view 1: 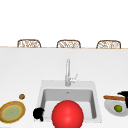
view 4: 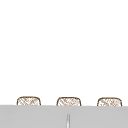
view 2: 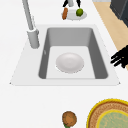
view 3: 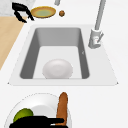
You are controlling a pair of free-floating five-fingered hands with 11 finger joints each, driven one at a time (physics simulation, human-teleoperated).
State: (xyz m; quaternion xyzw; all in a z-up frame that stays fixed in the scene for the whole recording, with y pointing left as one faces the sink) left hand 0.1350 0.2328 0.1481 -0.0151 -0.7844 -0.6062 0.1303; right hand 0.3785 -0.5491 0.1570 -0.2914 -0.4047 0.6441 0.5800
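Note:
My left hand hangs at the sink's front left corner, fingers relaxed and spread, holding nothing; it is the hand at the right edge of the left side view and the hand at the top left of the right side view. My right hand hovers over a white plate right of the sink, fingers straight, by the end of an orange-brown stick. A lime lies on that plate. In the right side view this hand stretches across the plate's near side.
A red round thing hides the sink's front in the front view; the side views show a pale bowl in the basin. The faucet stands behind. A yellow-rimmed woven plate and a small brown ball lie left. Three chair backs stand beyond the counter.

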